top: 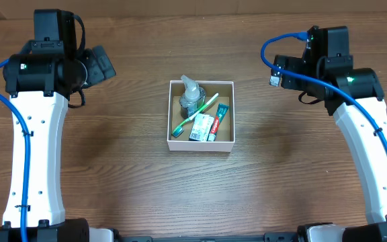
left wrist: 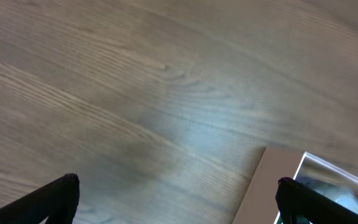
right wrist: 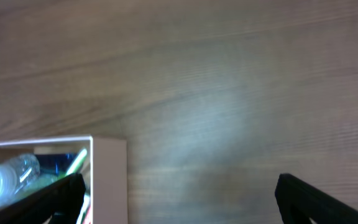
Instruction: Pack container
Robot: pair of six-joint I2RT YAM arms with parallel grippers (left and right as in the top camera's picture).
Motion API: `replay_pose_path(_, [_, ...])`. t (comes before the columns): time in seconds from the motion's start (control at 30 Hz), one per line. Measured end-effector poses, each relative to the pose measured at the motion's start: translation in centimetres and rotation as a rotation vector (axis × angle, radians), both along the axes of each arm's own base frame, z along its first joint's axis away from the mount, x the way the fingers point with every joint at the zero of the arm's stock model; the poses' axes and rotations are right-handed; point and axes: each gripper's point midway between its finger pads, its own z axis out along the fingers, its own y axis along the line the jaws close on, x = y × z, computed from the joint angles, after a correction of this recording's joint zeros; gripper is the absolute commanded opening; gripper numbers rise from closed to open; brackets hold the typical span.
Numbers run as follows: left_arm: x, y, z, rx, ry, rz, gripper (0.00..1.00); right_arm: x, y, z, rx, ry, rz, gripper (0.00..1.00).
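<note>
The container [top: 226,144], a small square white-walled cardboard box, sits at the middle of the table. Inside lie a clear bottle [top: 190,97], a green toothbrush [top: 197,115] and a toothpaste tube [top: 219,122] beside a small packet [top: 201,127]. My left gripper [top: 103,64] is open and empty, raised at the far left, well away from the box; its wrist view shows a box corner [left wrist: 263,186] at the lower right. My right gripper [top: 274,70] is open and empty at the far right; its wrist view shows the box wall [right wrist: 109,177] and the bottle [right wrist: 8,176] at the lower left.
The wooden table [top: 126,175] lies bare around the box on all sides. Both white arms stand along the left and right edges, with blue cables running along them.
</note>
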Motion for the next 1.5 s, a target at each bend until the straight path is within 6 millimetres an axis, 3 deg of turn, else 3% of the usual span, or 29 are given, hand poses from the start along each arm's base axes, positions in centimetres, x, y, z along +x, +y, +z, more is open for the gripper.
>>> replay_pose_path(0.1, [-0.8,-0.1,-0.2,0.009,0.028,-0.030,1.00,-1.1,-1.3,0.8,0.023,-0.001,-0.063,1.00])
replay_pose_path(0.23, [-2.1,-0.4,1.6,0.030,-0.053,-0.070,1.00,-3.1,-2.7,5.2,0.047,-0.123,-0.113,1.00])
replay_pose_path(0.33, [-4.7,-1.4,3.6,0.049,-0.164,-0.121,1.00,-5.7,-2.8,8.4,0.063,-0.230,-0.115,1.00])
replay_pose_path(0.4, [-7.2,-2.1,4.7,0.058,-0.252,-0.153,1.00,-7.7,-2.9,9.3,0.069,-0.283,-0.115,1.00])
replay_pose_path(0.5, [-10.6,-2.1,5.2,0.064,-0.371,-0.163,1.00,-9.9,-3.0,7.9,0.075,-0.320,-0.115,1.00])
replay_pose_path(0.57, [-13.0,-1.9,4.2,0.066,-0.410,-0.160,1.00,-11.1,-3.0,6.1,0.078,-0.329,-0.118,1.00])
replay_pose_path(0.6, [-14.7,-1.8,3.0,0.063,-0.429,-0.150,1.00,-11.9,-3.0,4.8,0.079,-0.333,-0.118,1.00])
replay_pose_path(0.73, [-17.8,-1.4,-1.2,0.053,-0.424,-0.123,1.00,-14.5,-3.2,1.7,0.077,-0.335,-0.120,1.00])
replay_pose_path(0.87, [-18.9,-1.3,-4.3,0.051,-0.379,-0.116,1.00,-16.2,-3.4,0.5,0.069,-0.300,-0.125,1.00])
replay_pose_path(1.07, [-20.6,-1.1,-7.8,0.053,-0.240,-0.115,1.00,-16.7,-3.4,-0.3,0.065,-0.258,-0.126,1.00])
replay_pose_path(1.5, [-21.5,-1.0,-9.0,0.054,-0.182,-0.116,1.00,-17.0,-3.4,-0.7,0.063,-0.239,-0.127,1.00])
